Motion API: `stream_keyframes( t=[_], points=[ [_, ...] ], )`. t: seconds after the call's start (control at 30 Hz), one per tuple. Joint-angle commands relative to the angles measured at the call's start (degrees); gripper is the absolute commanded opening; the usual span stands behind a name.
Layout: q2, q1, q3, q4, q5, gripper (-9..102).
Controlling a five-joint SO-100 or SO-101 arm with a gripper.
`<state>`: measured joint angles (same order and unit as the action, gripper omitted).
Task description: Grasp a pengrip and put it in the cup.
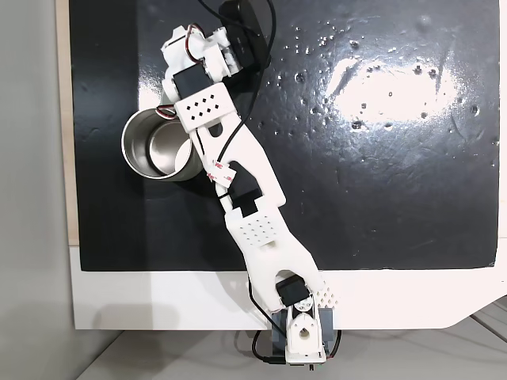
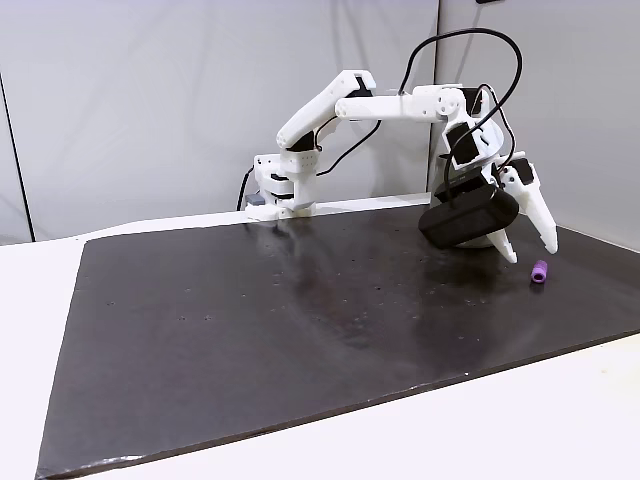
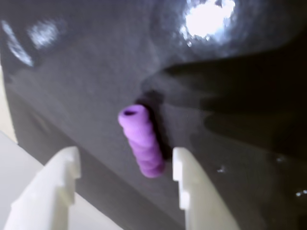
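Gripper [image 3: 125, 167] fingers stand part open, empty. Pengrip [image 3: 142, 141] lies flat on the black mat [image 2: 250, 320], between the fingertips but untouched. Judged light, soft, ribbed, non-slip; grasp across mid-barrel.

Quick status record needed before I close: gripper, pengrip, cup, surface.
gripper: open, fingers either side of the pengrip, not touching it
pengrip: purple, ribbed, lying on the mat, just ahead of the fingertips in the wrist view
cup: upright, steel inside, beside the arm in a fixed view, nothing visible in the part not hidden by the arm
mat: black, glossy, on a white table
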<state>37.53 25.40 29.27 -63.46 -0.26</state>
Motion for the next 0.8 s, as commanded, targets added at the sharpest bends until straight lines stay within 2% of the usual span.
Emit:
stream_keyframes(
  t=[0.0,0.37,0.57,0.77],
  points=[
    [-0.1,1.1,-4.4,0.5,0.4,26],
    [-4.0,2.6,-4.7,3.9,1.8,26],
    [-6.2,3.4,-4.7,8.3,2.1,20],
    [-7.2,4.5,-4.6,9.1,1.5,14]
  ],
)
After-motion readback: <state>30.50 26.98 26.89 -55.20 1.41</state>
